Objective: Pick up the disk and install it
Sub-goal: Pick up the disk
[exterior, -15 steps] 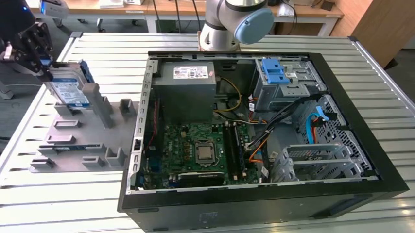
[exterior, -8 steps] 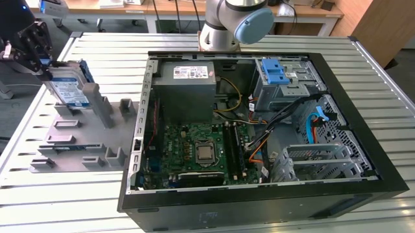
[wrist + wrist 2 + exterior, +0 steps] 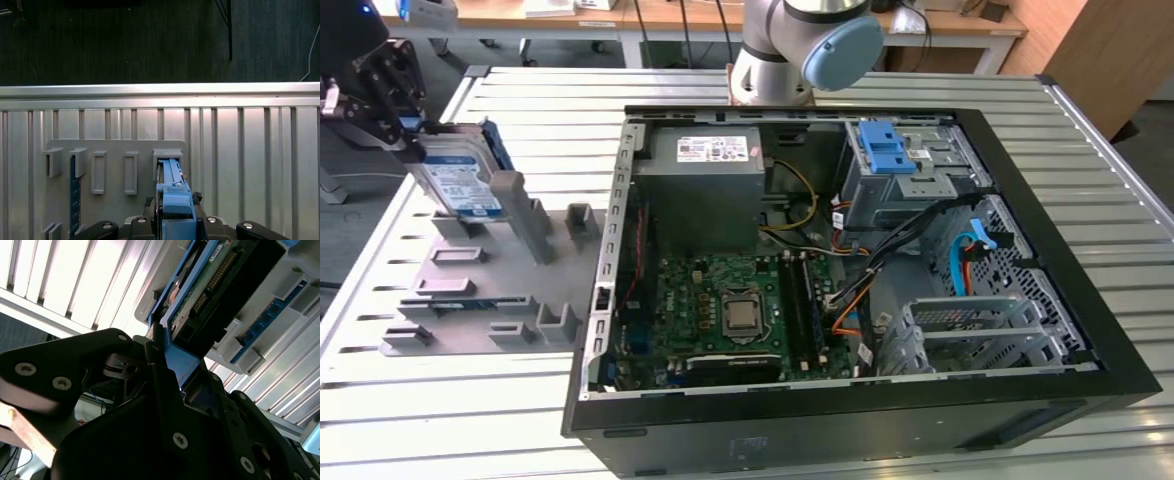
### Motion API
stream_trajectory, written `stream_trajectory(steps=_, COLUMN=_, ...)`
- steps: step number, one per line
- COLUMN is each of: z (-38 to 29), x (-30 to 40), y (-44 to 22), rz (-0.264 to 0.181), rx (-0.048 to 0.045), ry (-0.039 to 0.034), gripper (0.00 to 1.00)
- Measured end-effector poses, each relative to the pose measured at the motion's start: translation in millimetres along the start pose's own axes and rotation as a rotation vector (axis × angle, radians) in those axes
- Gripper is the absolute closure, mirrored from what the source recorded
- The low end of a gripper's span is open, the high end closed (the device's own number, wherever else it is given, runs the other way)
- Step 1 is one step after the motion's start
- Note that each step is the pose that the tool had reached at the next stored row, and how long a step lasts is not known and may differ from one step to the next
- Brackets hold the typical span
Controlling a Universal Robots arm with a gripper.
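Observation:
The disk (image 3: 458, 180), a silver hard drive with a blue-and-white label in a blue carrier, stands upright at the exterior view's far left. Its lower end meets a slot of the grey holder plate (image 3: 467, 290). My black gripper (image 3: 403, 125) is shut on its upper end. In the first wrist view the disk (image 3: 172, 192) shows edge-on, reaching from my gripper (image 3: 175, 222) to a slot block on the holder plate (image 3: 117, 150). The second wrist view shows the disk's (image 3: 210, 290) green board and blue frame clamped at my gripper (image 3: 170, 362).
An open computer case (image 3: 1067, 290) lies to the exterior view's right, holding a motherboard (image 3: 734, 315), grey power supply (image 3: 700, 190), drive cage with blue latch (image 3: 891, 152) and another metal cage (image 3: 974, 335). The arm's base (image 3: 794, 50) stands behind. A blue strip (image 3: 75, 195) sits in the holder.

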State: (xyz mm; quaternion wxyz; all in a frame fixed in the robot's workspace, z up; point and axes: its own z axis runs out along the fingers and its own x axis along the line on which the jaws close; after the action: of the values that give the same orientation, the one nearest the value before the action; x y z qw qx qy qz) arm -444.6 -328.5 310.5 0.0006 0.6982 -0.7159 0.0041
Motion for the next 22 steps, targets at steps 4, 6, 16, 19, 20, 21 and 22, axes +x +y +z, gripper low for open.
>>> stream_trajectory(steps=4, z=-3.1, x=0.0, y=0.0, rz=0.000, rx=0.0000, ry=0.0000, gripper=0.64)
stream_trajectory(steps=6, z=-4.6, x=0.0, y=0.0, rz=0.000, rx=0.0000, ry=0.0000, gripper=0.64)
stream_trajectory(steps=16, z=-10.0, x=0.0, y=0.0, rz=0.000, rx=0.0001, ry=-0.0001, gripper=0.64)
stream_trajectory(steps=19, z=-11.1, x=0.0, y=0.0, rz=0.000, rx=0.0001, ry=-0.0001, gripper=0.64)
stream_trajectory(steps=20, z=-11.5, x=0.0, y=-0.1, rz=0.000, rx=0.0001, ry=0.0000, gripper=0.64)
stream_trajectory(steps=21, z=-11.8, x=0.0, y=-0.1, rz=0.000, rx=0.0000, ry=0.0000, gripper=0.64)
stream_trajectory(steps=22, z=-12.2, x=0.0, y=-0.1, rz=0.000, rx=0.0000, ry=0.0000, gripper=0.64)
